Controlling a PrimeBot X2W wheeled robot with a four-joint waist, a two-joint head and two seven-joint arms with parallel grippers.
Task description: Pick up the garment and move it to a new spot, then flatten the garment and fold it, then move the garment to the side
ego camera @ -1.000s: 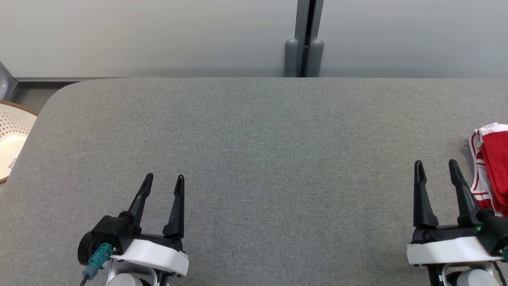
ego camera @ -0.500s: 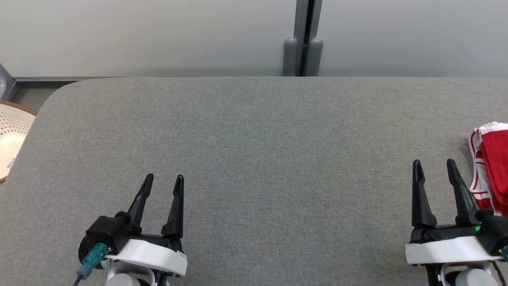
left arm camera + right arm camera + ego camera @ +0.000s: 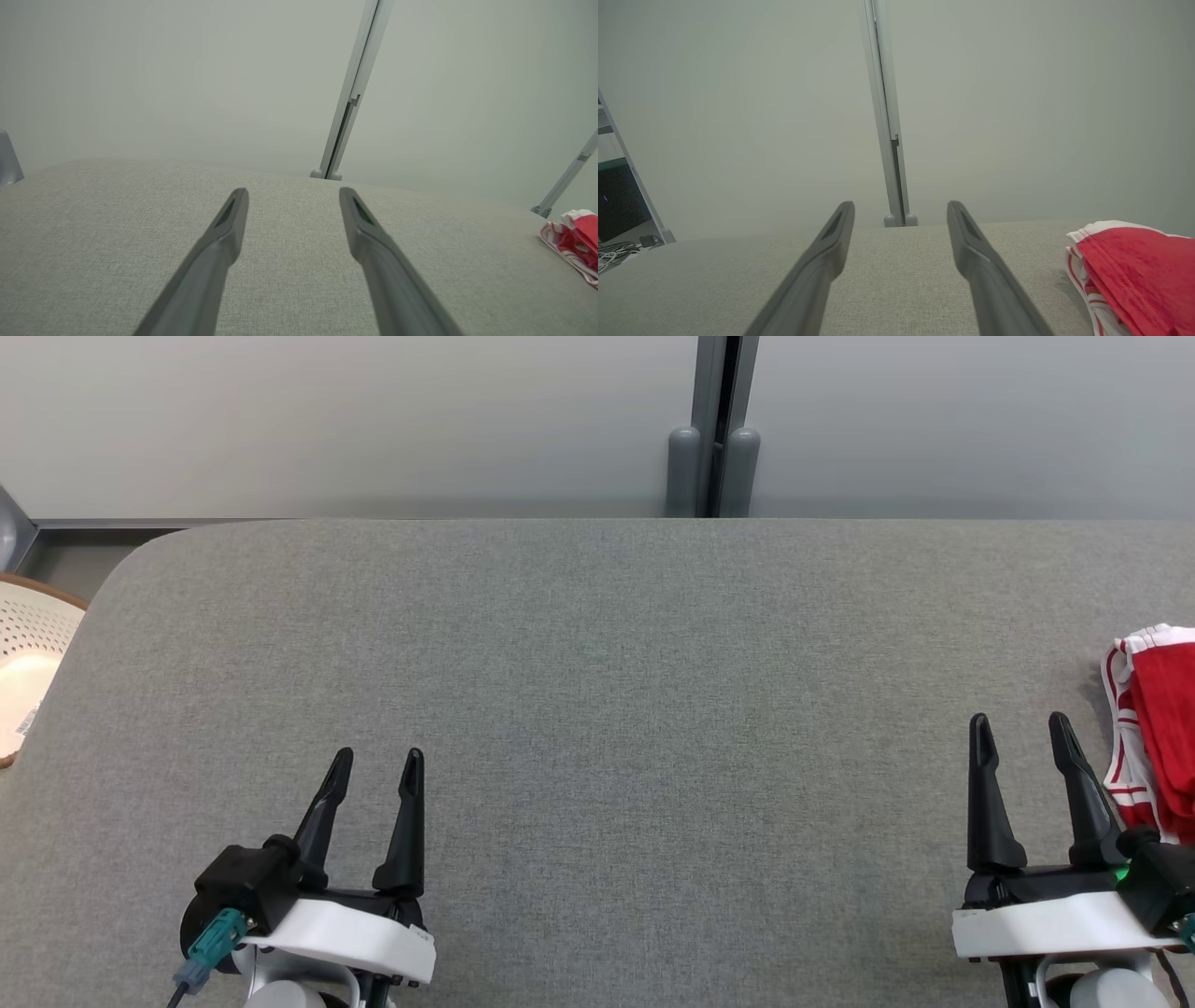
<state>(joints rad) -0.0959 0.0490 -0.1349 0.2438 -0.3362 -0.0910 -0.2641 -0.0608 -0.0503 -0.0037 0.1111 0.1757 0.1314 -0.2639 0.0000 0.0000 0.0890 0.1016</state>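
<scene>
The garment is red cloth with white striped trim, folded at the right edge of the grey table and partly cut off by the head view. It also lies at the far right in the left wrist view and at the lower right in the right wrist view. My right gripper stands open just left of the garment, not touching it. At the lower left my left gripper is open over bare table, far from the garment. Nothing sits between either pair of fingers.
A white perforated basket with a brown rim stands off the table's left edge. A pale wall with a grey vertical post runs behind the table's far edge. The table's far left corner is rounded.
My left gripper has hardly moved. The right gripper and the garment have stayed put.
</scene>
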